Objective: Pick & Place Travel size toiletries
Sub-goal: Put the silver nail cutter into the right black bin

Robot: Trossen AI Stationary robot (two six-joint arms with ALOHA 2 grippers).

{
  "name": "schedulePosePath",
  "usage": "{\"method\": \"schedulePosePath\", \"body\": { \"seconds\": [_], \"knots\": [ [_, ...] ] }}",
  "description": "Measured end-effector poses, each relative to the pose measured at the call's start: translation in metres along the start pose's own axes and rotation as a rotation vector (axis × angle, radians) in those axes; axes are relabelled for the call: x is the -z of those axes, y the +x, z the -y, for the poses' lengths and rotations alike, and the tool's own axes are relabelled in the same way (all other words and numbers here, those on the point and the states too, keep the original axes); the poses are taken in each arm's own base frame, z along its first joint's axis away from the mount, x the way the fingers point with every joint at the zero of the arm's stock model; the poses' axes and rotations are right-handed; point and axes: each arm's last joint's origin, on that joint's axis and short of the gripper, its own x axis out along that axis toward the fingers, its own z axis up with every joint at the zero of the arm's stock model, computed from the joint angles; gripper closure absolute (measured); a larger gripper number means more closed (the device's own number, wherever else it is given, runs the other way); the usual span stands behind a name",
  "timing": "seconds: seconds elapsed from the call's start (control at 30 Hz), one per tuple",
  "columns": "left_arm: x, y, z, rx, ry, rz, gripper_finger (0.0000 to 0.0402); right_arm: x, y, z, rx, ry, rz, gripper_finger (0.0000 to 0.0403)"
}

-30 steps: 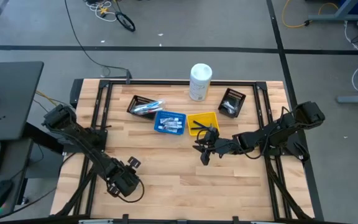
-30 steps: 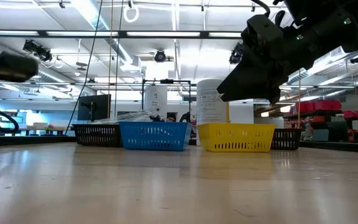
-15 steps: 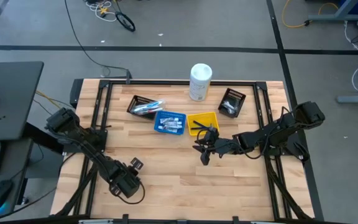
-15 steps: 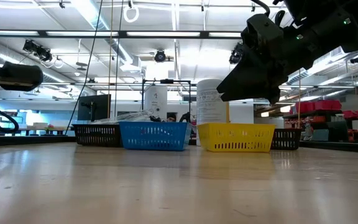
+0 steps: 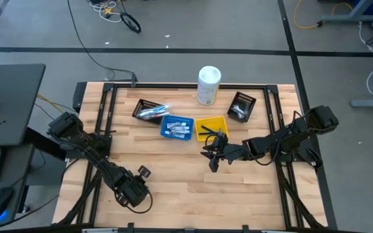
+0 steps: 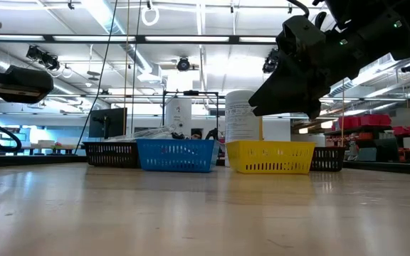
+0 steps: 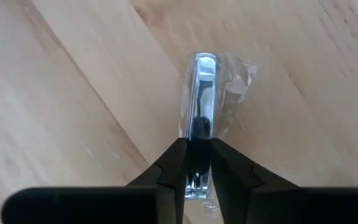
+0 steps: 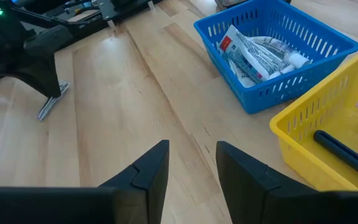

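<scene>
The left tool [image 7: 197, 163] clamped a clear-wrapped, glossy slim item [image 7: 201, 99] on the wooden plank surface [image 7: 73, 93]; the right tool [image 8: 191, 163] hung parted, empty.

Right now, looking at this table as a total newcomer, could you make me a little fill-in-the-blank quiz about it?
1. The left gripper is closed on a clear-wrapped ____.
2. The small white tubes lie in the ____ bin.
3. The right gripper hovers with its fingers ____.
4. The tall white canister stands ____.

Missing words: nail clipper; blue; open; upright
</scene>
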Motion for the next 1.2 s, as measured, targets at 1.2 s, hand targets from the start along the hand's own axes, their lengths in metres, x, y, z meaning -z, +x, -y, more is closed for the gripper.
{"method": "schedulePosePath", "body": {
  "seconds": [1.2],
  "knots": [
    [-0.044,-0.010,-0.138,-0.467,-0.513,0.592,0.0345,0.022,0.026,-0.024,-0.211,-0.507,0.166,0.0271]
  ]
}}
